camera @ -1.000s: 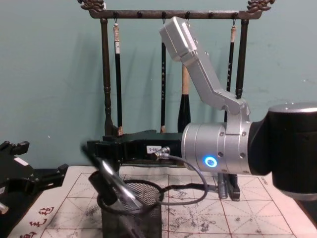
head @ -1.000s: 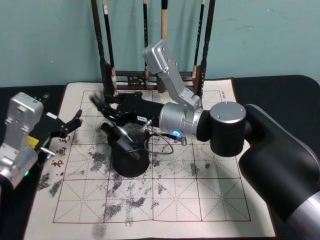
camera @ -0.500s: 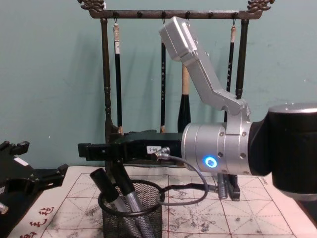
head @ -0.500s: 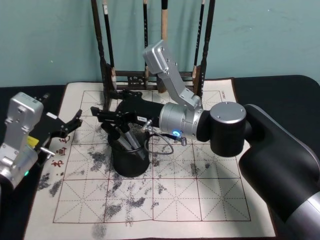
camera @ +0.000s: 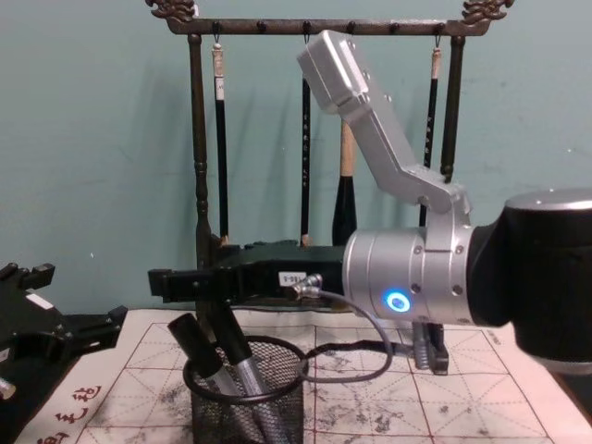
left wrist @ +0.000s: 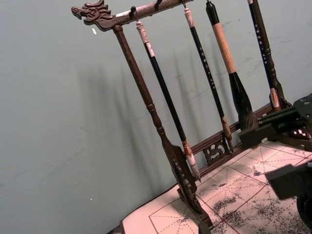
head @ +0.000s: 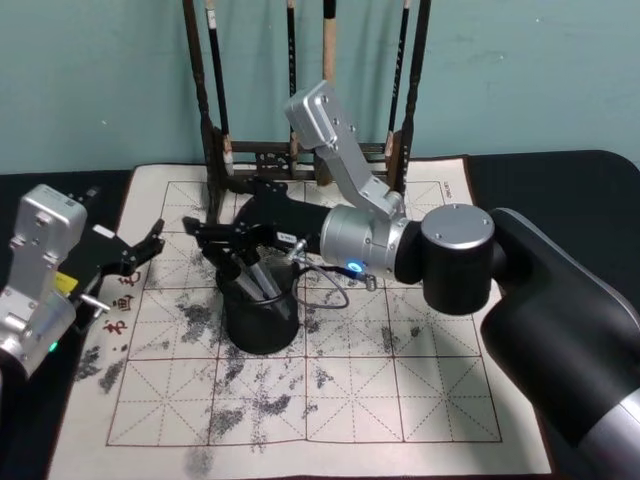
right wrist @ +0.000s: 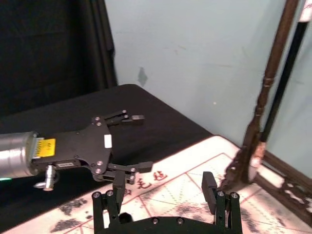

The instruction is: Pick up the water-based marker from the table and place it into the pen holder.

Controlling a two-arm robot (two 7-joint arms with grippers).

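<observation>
The pen holder (head: 262, 325), a black wire-mesh cup (camera: 277, 407), stands on the inked calligraphy mat. Two dark-capped markers with grey barrels lean inside it; the water-based marker (camera: 237, 348) (head: 262, 280) is the one right under my right gripper. My right gripper (head: 218, 236) (camera: 159, 282) (right wrist: 163, 195) hovers open just above the holder's rim, touching nothing. My left gripper (head: 140, 262) (right wrist: 139, 142) is open and parked at the mat's left edge.
A tall dark wooden brush rack (head: 300, 150) (left wrist: 161, 136) with several hanging brushes stands just behind the holder. The mat (head: 400, 380) lies on a black table. The right arm's cable (camera: 351, 370) loops beside the holder's rim.
A second ago my right gripper held the marker tilted over the holder. It has let go, the marker now leans inside the cup, and the gripper sits open above. Left arm unmoved.
</observation>
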